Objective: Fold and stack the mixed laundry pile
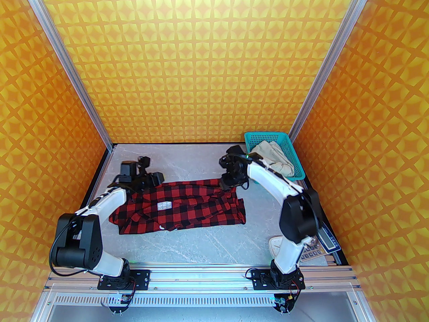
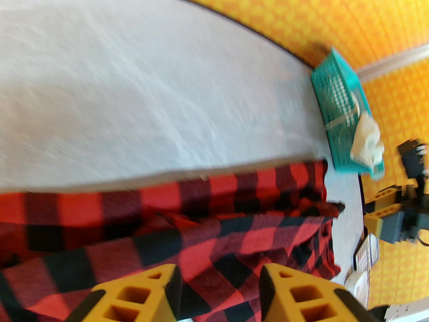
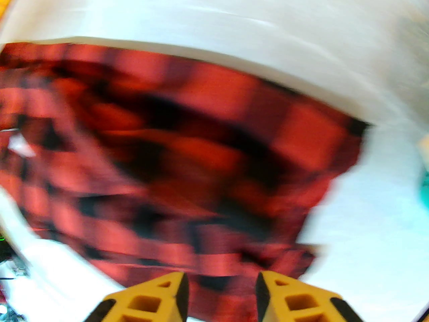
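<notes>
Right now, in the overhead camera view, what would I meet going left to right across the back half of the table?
left fingers → red-and-black checked shirt → right fingers → teal basket, with the cream trousers inside it.

Teal basket point(image 1: 268, 139) sitting in far right corner of grey table point(image 1: 201, 243). Calculator point(image 1: 313, 252), white round thing point(image 1: 274, 245) lying by right edge.

Blurred checked shirt point(image 3: 187, 159) beyond parted claw point(image 3: 221, 278)
</notes>
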Available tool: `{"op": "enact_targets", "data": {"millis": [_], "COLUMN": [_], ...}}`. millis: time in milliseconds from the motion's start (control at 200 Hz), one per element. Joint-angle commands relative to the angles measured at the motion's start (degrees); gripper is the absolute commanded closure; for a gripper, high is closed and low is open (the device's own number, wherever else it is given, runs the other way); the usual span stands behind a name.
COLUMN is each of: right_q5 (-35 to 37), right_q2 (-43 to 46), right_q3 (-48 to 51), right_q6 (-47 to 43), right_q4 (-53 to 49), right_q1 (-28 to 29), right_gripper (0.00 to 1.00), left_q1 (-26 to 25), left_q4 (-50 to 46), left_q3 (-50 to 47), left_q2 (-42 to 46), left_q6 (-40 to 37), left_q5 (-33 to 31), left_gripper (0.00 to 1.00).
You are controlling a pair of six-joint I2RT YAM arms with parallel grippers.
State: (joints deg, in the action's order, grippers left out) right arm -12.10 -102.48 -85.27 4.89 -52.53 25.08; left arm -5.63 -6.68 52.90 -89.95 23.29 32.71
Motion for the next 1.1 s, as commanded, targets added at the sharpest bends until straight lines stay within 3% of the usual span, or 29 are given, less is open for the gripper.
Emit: {"op": "enact_targets", "data": {"millis": [0,105,290,565,825,1005,1095], "right_q5": [-8.46,-10.25,-6.49,-0.68,4.44,6.35,3.95], "right_q2": [-2.89,-5.78,-11.99,-20.26,-27.48,-23.38,-18.92], "right_q3": [3.22,2.98,-2.60,-12.51,-16.25,-18.30,-16.14], "right_q6": [10.07,11.73,11.30,8.48,4.82,4.09,4.67], "right_q4": [8.85,11.41,10.54,3.54,-0.24,-2.23,-0.64], "right_q1": [1.35,1.32,-0.69,-5.14,-5.74,-5.70,-5.66], "right_gripper": [0.70,0.73,0.77,0.75,0.73,0.74,0.67], "left_q1": [-0.08,-0.05,0.51,1.64,2.31,2.33,2.30], "left_q4": [0.75,1.59,3.13,3.41,2.73,-0.58,-2.84], "left_q3": [-0.84,-0.57,-0.49,-1.29,-2.23,0.11,1.72], "left_q2": [-4.38,-7.72,-11.93,-13.60,-11.98,-7.27,-4.54], "left_q6": [-0.22,-0.17,0.03,-0.37,-1.23,-2.62,-3.19], "left_q5": [-0.17,-1.03,-1.52,-1.85,-1.84,-1.86,-1.77], "left_gripper": [0.59,0.59,0.59,0.59,0.59,0.57,0.56]}}
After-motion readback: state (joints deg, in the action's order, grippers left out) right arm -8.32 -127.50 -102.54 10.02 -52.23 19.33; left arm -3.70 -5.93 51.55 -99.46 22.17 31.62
